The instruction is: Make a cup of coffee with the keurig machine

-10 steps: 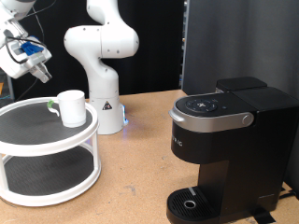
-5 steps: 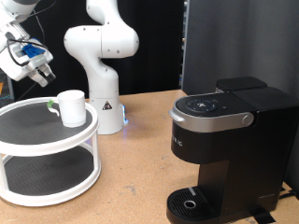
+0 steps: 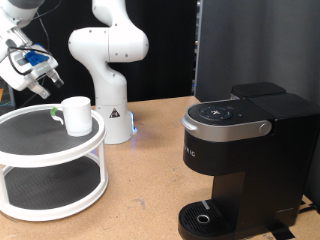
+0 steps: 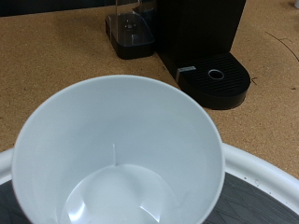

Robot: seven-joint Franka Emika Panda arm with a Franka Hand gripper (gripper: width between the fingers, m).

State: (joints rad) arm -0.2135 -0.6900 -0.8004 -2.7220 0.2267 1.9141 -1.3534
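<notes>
The cup (image 3: 77, 113) is a white mug standing upright on the top tier of a round white two-tier stand (image 3: 50, 150) at the exterior view's left. My gripper (image 3: 40, 80) hovers above and to the left of the cup, apart from it, open and empty. In the wrist view the empty cup (image 4: 121, 159) fills most of the picture, seen from above; no fingers show there. The keurig machine (image 3: 240, 150) is black, lid shut, at the exterior view's right. It also shows in the wrist view (image 4: 201, 33) beyond the cup, with its round drip tray (image 4: 217, 79).
The robot's white base (image 3: 108, 70) stands behind the stand. A small green patch shows on the cup's handle. A black panel (image 3: 250, 45) rises behind the machine. A small dark object (image 4: 131, 28) sits on the cork tabletop (image 4: 56, 56).
My gripper has shifted slightly to the right and down, closer to the cup. The cup and the machine have not moved.
</notes>
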